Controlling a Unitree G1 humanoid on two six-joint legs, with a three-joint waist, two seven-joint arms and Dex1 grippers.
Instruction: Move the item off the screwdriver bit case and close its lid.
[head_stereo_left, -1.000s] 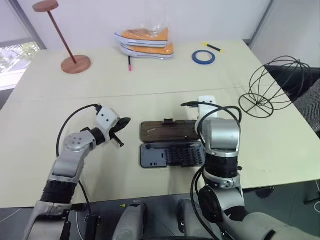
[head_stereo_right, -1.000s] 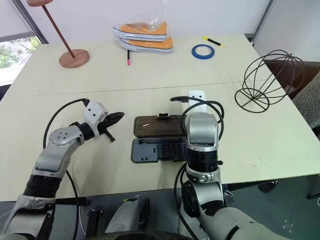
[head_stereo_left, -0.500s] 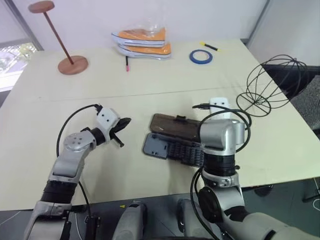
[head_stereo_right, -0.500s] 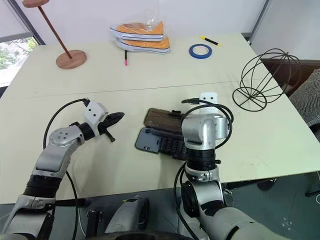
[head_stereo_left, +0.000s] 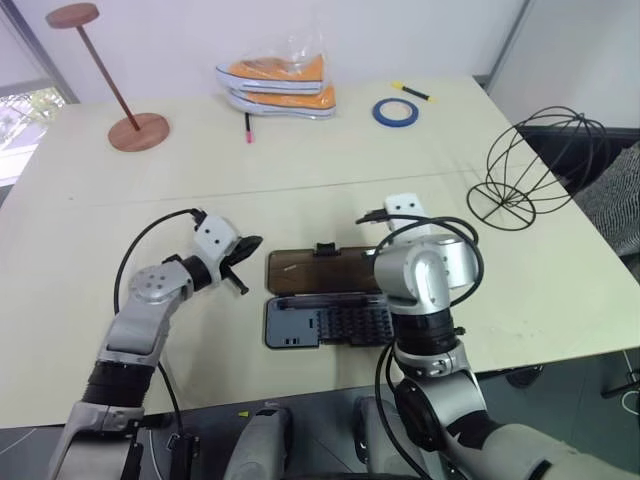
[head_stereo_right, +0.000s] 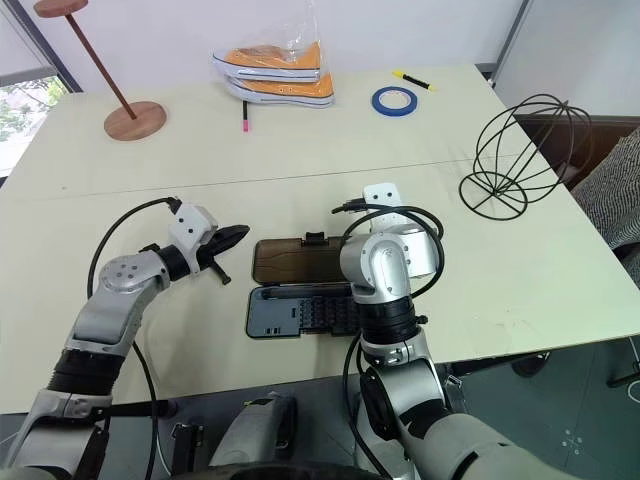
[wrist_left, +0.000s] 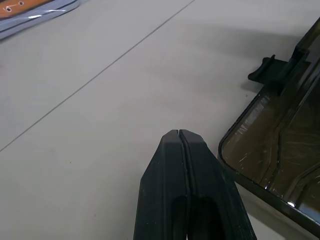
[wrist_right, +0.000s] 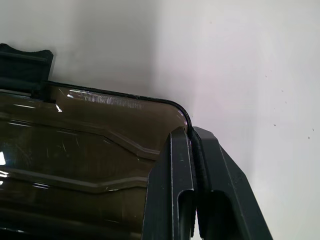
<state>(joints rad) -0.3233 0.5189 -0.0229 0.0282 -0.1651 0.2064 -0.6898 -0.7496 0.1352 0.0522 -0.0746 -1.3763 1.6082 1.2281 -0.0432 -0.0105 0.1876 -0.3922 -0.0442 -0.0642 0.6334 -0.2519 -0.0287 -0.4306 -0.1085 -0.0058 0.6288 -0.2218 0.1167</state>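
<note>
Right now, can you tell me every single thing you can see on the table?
Wire globe frame: one, black, far right part of the table.
Screwdriver bit case: one, dark grey, open, near edge, middle.
Lid: one, smoky brown, lying flat behind the case.
Shoes: one pair, orange and white, in a clear bag, far side.
Tape roll: one, blue, right of the shoes.
Marker: one, yellow and black, behind the tape.
Pen: one, pink and black, near the shoes.
Stand: one, reddish brown, far left.
Table: one, cream.
Left tool: black, shut, left of the lid.
Right tool: black, shut, at the lid's corner.
</note>
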